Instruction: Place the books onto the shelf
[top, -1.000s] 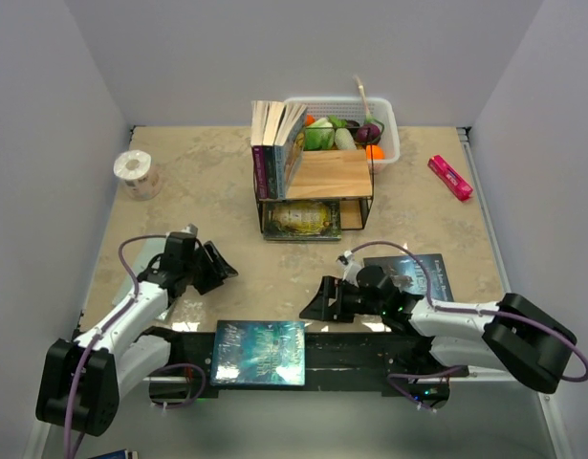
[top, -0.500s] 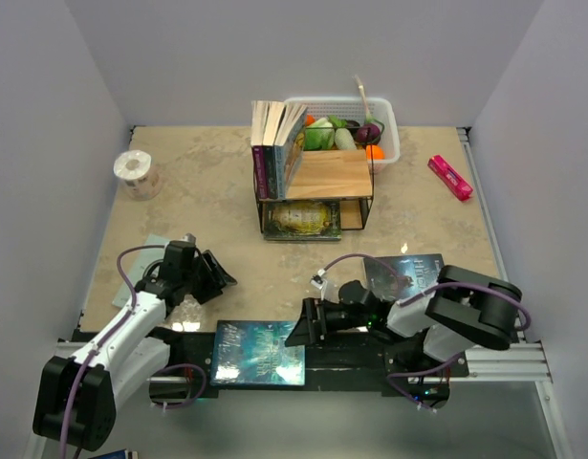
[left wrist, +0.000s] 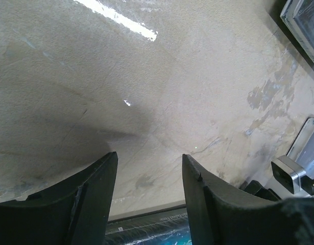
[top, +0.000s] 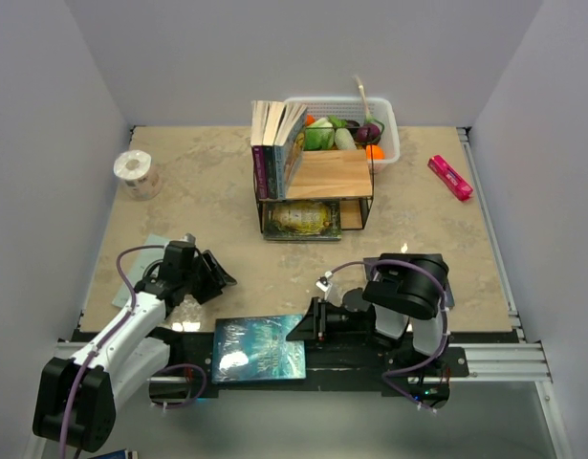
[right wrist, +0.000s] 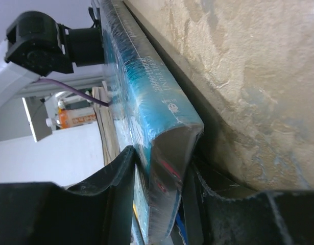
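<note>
Far left, the toilet roll (top: pixel 136 174) is out of the way, so ignore it. Your left gripper (top: pixel 217 273) hovers low over bare table (top: pixel 227 206), its two fingers (left wrist: pixel 93 199) apart with nothing between them. Leave it there, but watch it, since it sits near the line the book must travel.

Next along, the teal-blue book (top: pixel 260 349) lies flat on the black bar (top: pixel 332 361) at the near edge, between the two arm bases. Your right gripper (top: pixel 305 327) is at that book's right edge. The wrist view shows one corner caught between its fingers, which press on both faces — so it is clamped on the book, but only by a corner.

I'd judge this the pick-up step. Check that the bite takes cover and pages together, not the cover alone, which looks bowed. Lift slowly and expect the free end to droop; turn the book upright once it is off the bar.

Then carry it back to the shelf (top: pixel 334 174), where upright books (top: pixel 272 143) fill the left of the top board and a green-gold book (top: pixel 298 218) lies on the lower one. Aim for the bare board just right of the upright ones — and stop short of the white basket (top: pixel 387 143) just behind the shelf.
</note>
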